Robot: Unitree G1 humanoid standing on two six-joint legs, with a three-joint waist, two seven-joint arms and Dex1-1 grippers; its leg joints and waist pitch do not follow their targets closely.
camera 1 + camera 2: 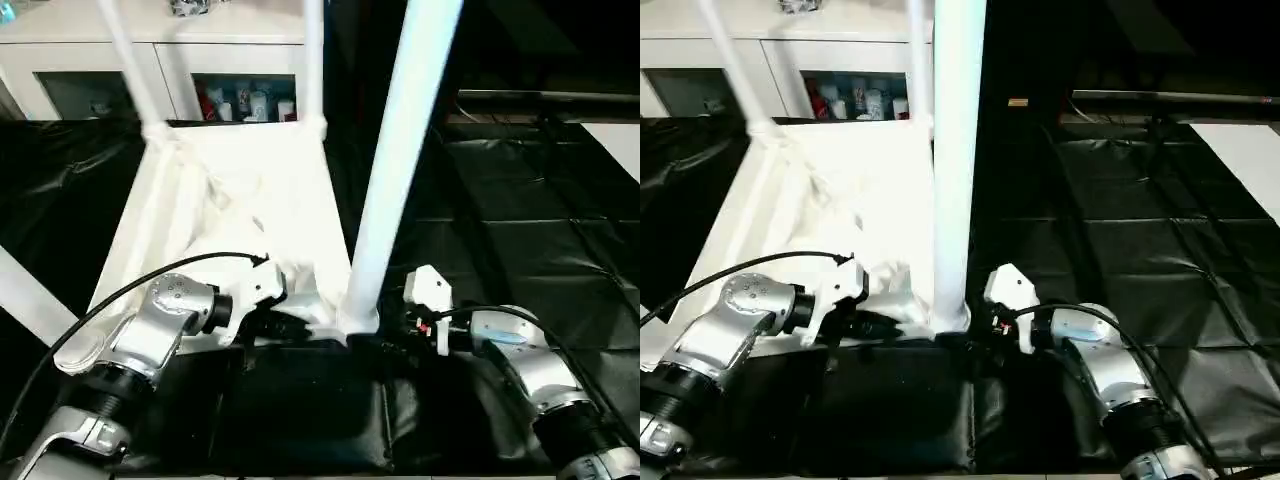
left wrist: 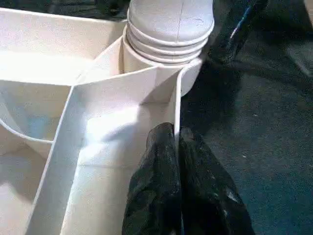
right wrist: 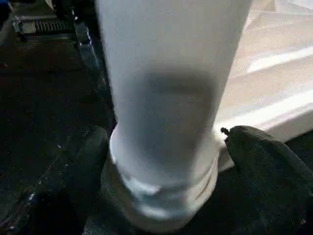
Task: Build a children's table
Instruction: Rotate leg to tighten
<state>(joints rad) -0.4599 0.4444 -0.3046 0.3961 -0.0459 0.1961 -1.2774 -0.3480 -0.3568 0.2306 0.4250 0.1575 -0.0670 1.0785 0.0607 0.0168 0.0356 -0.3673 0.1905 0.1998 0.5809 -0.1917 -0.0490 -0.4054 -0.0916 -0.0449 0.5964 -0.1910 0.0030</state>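
Note:
The children's table lies upside down on the black sheet, its ribbed white underside (image 1: 230, 190) facing up. The near-right leg (image 1: 400, 150) stands upright in its corner socket (image 2: 166, 34). Three more legs rise from the other corners. My left gripper (image 2: 177, 134) is shut on the table top's thin rim wall, just beside that socket. My right gripper (image 3: 166, 147) is open, with one black finger (image 3: 88, 161) on each side of the leg's base. From the head camera it sits right of the socket (image 1: 975, 330).
A white glass-door cabinet (image 1: 200, 55) stands behind the big black-sheeted table (image 1: 520, 220). A dark bar (image 1: 540, 100) runs along the back right, with a white sheet (image 1: 620, 145) near it. Bare black sheet stretches to the right of the leg.

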